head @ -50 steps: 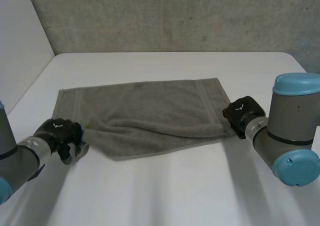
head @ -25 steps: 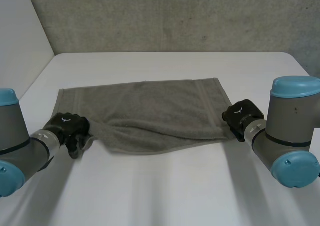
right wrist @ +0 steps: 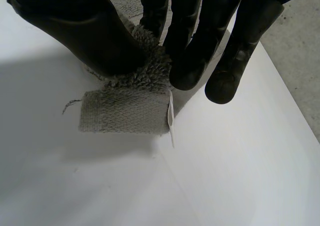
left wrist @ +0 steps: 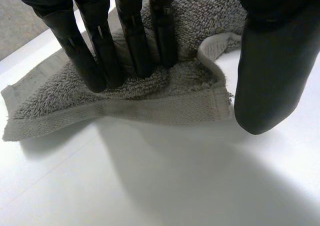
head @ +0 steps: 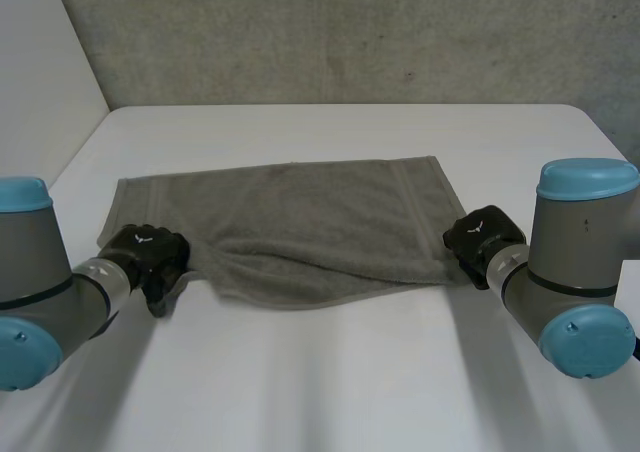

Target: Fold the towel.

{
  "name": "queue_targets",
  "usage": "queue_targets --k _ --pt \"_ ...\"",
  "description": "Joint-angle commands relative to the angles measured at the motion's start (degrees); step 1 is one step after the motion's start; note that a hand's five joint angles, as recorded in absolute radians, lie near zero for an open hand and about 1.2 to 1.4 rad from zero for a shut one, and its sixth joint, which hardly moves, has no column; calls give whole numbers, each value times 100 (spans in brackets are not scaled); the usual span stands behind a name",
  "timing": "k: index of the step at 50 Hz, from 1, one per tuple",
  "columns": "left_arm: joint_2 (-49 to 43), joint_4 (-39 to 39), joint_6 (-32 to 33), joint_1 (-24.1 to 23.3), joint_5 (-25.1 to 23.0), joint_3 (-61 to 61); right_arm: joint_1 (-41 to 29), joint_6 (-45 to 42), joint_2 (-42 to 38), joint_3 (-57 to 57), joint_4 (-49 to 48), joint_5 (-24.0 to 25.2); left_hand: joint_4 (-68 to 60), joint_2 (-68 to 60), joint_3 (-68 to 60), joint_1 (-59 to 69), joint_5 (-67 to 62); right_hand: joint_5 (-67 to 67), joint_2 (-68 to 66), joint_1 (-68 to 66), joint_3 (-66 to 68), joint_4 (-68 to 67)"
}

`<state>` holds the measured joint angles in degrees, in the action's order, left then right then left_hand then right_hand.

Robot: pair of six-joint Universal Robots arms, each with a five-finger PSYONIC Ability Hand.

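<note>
We see a white table (head: 330, 372) running up to a rough grey wall (head: 350, 32) at 12 o'clock. At 10 o'clock we find a plain white wall (head: 35, 82).

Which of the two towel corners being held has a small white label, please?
The corner pinched by the right hand: a white label sticks out of its hem. The towel corner in the left hand shows plain hem.
</note>
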<state>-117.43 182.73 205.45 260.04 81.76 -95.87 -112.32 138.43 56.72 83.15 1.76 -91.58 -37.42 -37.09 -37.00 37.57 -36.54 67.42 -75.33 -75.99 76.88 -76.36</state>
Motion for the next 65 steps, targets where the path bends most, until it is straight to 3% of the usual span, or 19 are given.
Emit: queue_targets --k 1,8,14,19,21,35,46,53,60,65 --pt "-192 0 4 2 -2 165 0 0 -3 0 0 9 333 300 291 -348 1244 258 -467 -401 312 -364" --pt "-306 0 4 2 -2 236 0 0 -3 0 0 9 114 81 71 -129 1025 258 -467 -401 312 -364" --pt "-333 88 -4 2 -2 271 0 0 -3 0 0 9 -929 -962 -971 914 -18 258 -467 -401 312 -364" --pt "-306 246 -4 2 7 271 0 0 -3 0 0 0 -2746 -2779 -2788 2731 -1834 258 -467 -401 312 -364" --pt "-254 316 -13 2 7 280 0 0 -3 0 0 0 -4201 -4234 -4244 4186 -3290 258 -467 -401 312 -364" --pt "282 307 -101 108 7 280 106 0 172 -141 105 0 -4258 -4291 -4300 4243 -3346 258 -467 -401 312 -364" --pt "1856 263 -576 609 -72 306 633 62 1711 -739 1081 272 -4258 -4291 -4300 4243 -3346 258 -467 -401 312 -364" --pt "2488 -34 -1085 749 -537 736 957 62 2413 -1616 2125 562 -4258 -4291 -4300 4243 -3346 258 -467 -401 312 -364" --pt "2251 -563 -1086 758 -643 1159 1020 -26 2220 -2154 2979 712 -4258 -4291 -4300 4243 -3346 258 -467 -401 312 -364" --pt "1302 -932 -1015 653 -626 1589 976 -325 1464 -2373 3252 800 -4258 -4291 -4300 4243 -3346 258 -467 -401 312 -364"
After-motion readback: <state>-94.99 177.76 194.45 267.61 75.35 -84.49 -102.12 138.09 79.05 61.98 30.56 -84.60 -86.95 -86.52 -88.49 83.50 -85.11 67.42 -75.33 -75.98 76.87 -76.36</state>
